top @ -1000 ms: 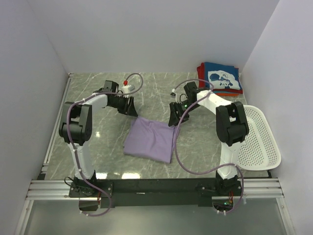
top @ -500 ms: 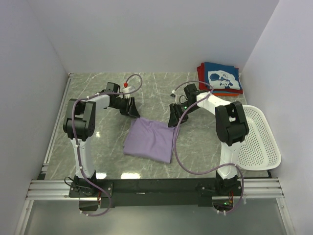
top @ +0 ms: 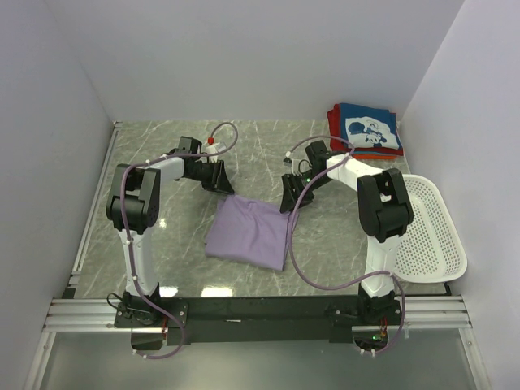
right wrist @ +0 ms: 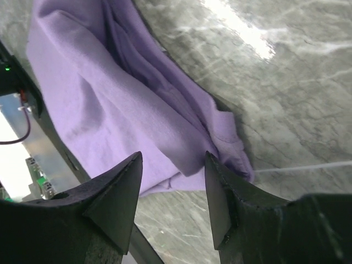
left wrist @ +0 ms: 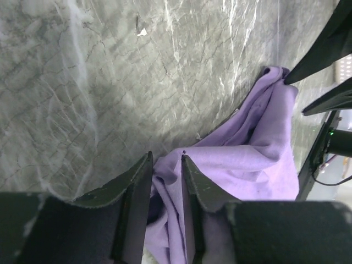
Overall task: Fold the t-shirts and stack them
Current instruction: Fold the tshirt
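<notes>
Purple tee [top: 248, 231] lies part-folded mid table [top: 252, 154], L jaws now narrowed onto its far-left corner vs a sec ago, R jaws open astride far-right corner, so next fold looks abt ready.

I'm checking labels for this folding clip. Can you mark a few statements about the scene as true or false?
1. The purple shirt lies in the basket. False: it lies on the table, outside the basket.
2. A navy shirt lies on top of a red shirt. True.
3. The right hand is open at a corner of the purple shirt. True.
4. Both hands are at the purple shirt's near edge. False: the left hand and the right hand are at its far corners.
</notes>
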`<state>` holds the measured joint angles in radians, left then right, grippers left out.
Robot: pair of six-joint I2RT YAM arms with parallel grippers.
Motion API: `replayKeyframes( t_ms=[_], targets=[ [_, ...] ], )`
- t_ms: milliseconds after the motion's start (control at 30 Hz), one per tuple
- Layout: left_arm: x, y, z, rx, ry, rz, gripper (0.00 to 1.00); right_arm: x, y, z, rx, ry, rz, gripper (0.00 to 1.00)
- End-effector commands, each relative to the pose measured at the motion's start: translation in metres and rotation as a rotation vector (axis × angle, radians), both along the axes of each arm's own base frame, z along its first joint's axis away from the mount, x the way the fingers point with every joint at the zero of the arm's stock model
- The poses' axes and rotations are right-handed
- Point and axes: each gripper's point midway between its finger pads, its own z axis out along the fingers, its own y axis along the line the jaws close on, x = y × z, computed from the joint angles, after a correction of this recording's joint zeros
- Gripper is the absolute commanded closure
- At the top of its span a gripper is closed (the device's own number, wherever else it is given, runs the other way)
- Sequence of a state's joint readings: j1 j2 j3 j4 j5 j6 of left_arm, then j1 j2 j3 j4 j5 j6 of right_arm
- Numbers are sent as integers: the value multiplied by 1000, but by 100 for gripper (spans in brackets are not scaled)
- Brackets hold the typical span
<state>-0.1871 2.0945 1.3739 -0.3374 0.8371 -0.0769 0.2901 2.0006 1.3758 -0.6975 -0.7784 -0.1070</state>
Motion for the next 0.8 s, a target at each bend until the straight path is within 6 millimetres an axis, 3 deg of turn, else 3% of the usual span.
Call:
replayKeyframes(
  t_ms=[0, 167, 267, 333, 533, 600, 767],
  targets=[
    [2, -7, 3, -41, -1, -10, 66, 3, -6, -2, -42, -50, 4, 44],
    [1, -9, 2, -37, -1, -13, 60, 5, -7, -4, -56, -61, -5, 44],
    [0, -8, 3, -39, 5, -12, 77, 4, -7, -4, -55, -63, 1, 48],
    [1, -8, 7, -40, -6, -10, 86, 5, -6, -2, -51, -71, 4, 61],
    [2, -1, 30, -39, -74, 11, 99, 2, -8, 15, -43, -110, 9, 100],
    [8, 9, 44, -32, -129, 45, 99, 0, -12, 21, -57, -126, 8, 100],
    [6, 31, 54, 10, -184, 91, 99, 0, -26, 31, -104, -190, -18, 100]
  ],
)
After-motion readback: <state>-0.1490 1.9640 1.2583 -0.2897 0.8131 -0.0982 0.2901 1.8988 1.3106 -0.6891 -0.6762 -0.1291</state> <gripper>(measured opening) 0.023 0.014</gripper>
